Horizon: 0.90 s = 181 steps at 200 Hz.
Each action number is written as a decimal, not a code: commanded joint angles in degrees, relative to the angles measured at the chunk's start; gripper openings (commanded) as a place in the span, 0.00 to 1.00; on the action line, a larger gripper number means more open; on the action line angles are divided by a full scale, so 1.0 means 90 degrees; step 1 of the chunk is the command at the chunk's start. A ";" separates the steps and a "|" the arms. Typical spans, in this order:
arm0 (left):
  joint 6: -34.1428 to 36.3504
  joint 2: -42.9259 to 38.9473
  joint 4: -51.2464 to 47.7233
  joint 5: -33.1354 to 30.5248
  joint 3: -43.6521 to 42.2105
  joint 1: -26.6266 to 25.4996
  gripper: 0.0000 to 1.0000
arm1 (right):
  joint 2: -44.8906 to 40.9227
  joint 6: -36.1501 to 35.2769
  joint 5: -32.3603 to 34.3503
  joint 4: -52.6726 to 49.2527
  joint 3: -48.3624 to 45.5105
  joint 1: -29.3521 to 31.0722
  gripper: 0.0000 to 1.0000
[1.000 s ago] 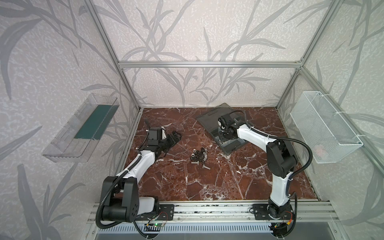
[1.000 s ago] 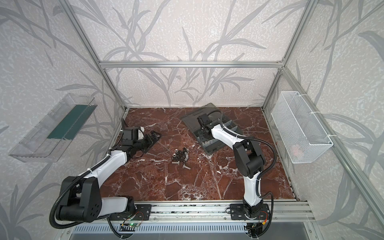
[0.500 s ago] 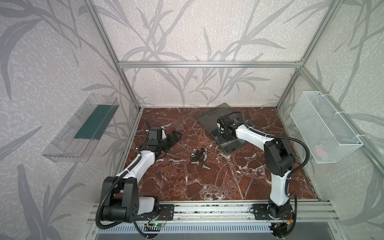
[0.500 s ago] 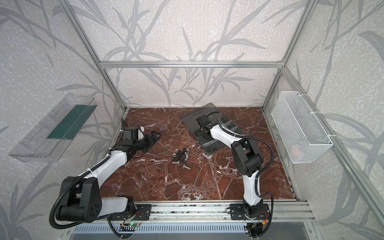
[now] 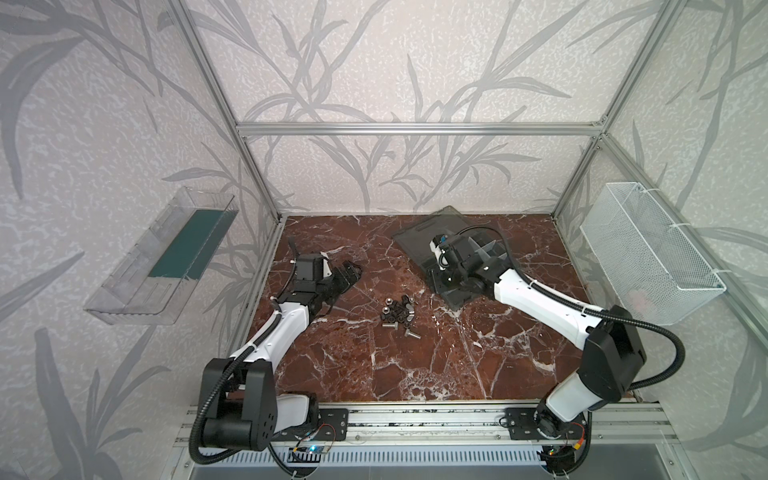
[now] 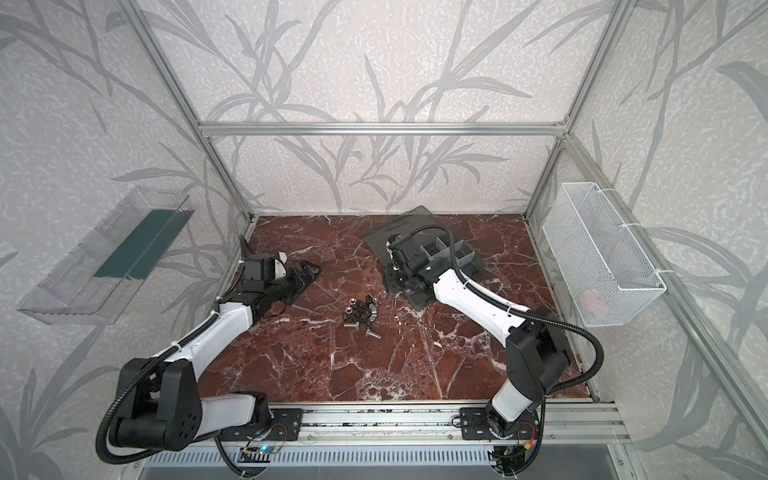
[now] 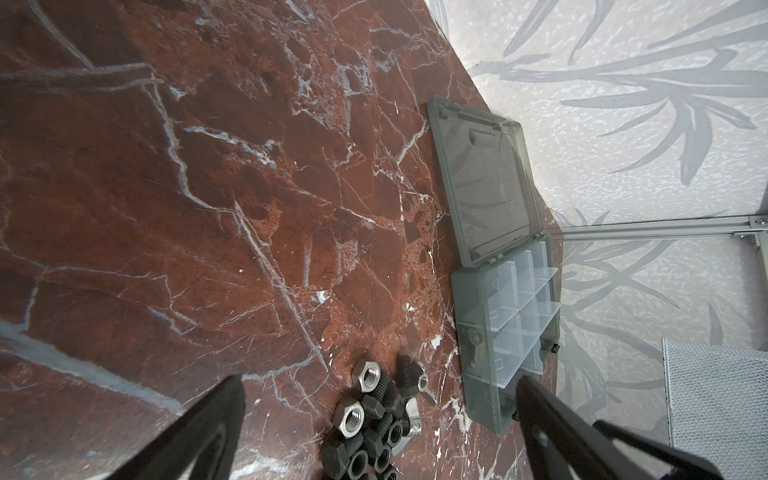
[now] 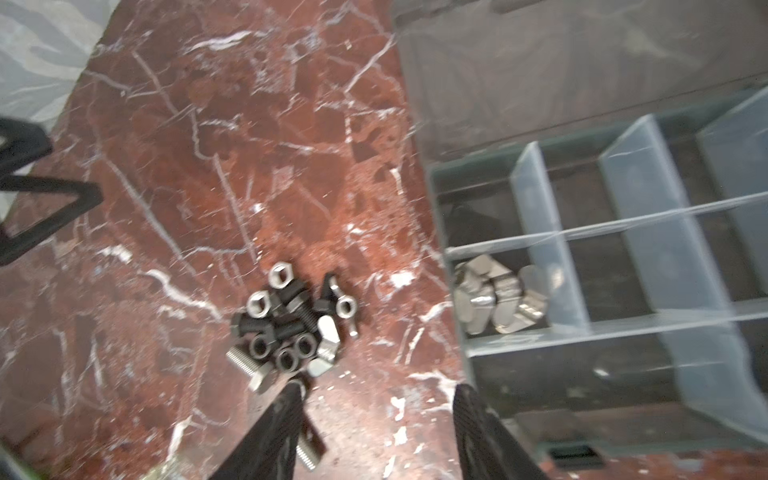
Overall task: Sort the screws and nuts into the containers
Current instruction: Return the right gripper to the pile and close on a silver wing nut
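Observation:
The screws and nuts lie in one small pile at mid-table, silver and black mixed. In the left wrist view the pile sits between and just beyond my wide-open left gripper, which holds nothing. The smoky-grey organiser box stands back right with its lid laid flat. My right gripper hovers at the box's pile-side edge, open and empty. One of the containers holds several silver pieces. The pile lies beside the box.
A white wire basket hangs on the right wall and a clear tray on the left wall. Aluminium frame posts bound the marble table; a rail runs along its front edge.
My right gripper's jaws have come apart and its wrist has shifted slightly towards the pile. The left arm and the pile have not moved.

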 commanded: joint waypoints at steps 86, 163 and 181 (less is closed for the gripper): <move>0.0033 -0.0053 -0.0025 0.0094 -0.0086 -0.0009 1.00 | 0.1660 0.1146 0.0675 -0.0007 0.0273 0.1007 0.57; 0.0040 0.0002 0.0015 0.0109 -0.0077 -0.0002 0.99 | 0.2266 0.1050 0.0991 -0.0243 0.0615 0.1007 0.50; 0.0035 0.0020 0.0021 0.0119 -0.0084 -0.0010 0.99 | 0.2330 0.1037 0.1072 -0.0320 0.0659 0.0997 0.49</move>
